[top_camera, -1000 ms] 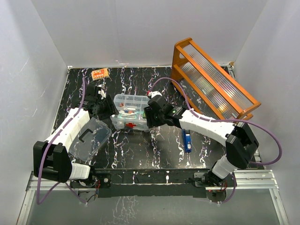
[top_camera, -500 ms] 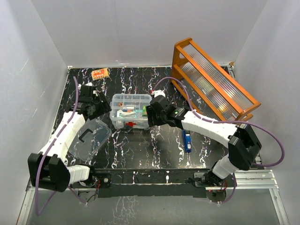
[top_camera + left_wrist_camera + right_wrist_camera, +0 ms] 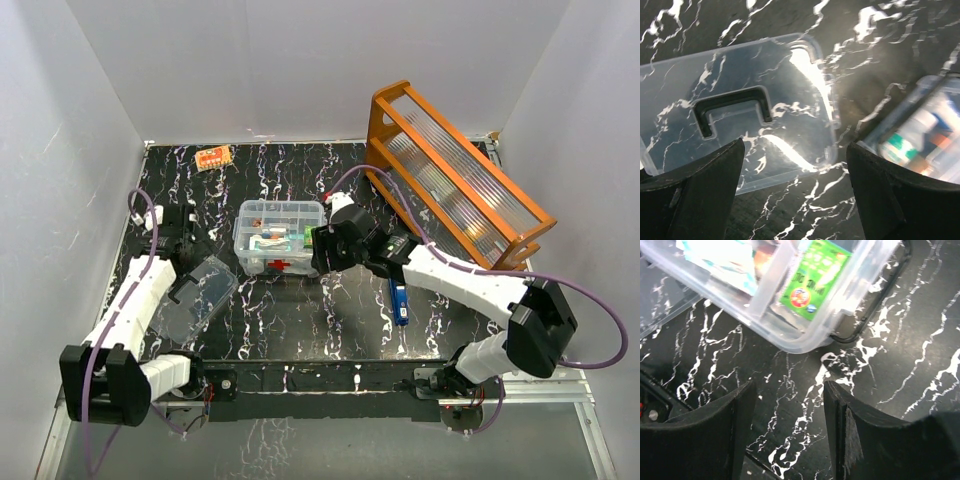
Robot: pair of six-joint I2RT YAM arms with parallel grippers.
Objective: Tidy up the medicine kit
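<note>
The medicine kit (image 3: 279, 236) is a small clear box with a red cross on its front, standing open mid-table with packets inside. It also shows in the right wrist view (image 3: 790, 285) and at the right edge of the left wrist view (image 3: 920, 135). Its clear lid (image 3: 197, 297) with a dark handle (image 3: 732, 107) lies flat to the kit's left. My left gripper (image 3: 172, 228) is open and empty, above the lid's far end. My right gripper (image 3: 322, 250) is open and empty, just right of the kit's right end.
A large orange wooden rack (image 3: 455, 178) with ribbed clear panels leans at the back right. A blue packet (image 3: 400, 300) lies right of centre. An orange blister pack (image 3: 213, 157) lies at the back left. White walls enclose the table.
My left gripper has drawn back from the kit to the left, over the lid's far end. My right arm has shifted slightly rightward beside the kit. The kit has turned slightly.
</note>
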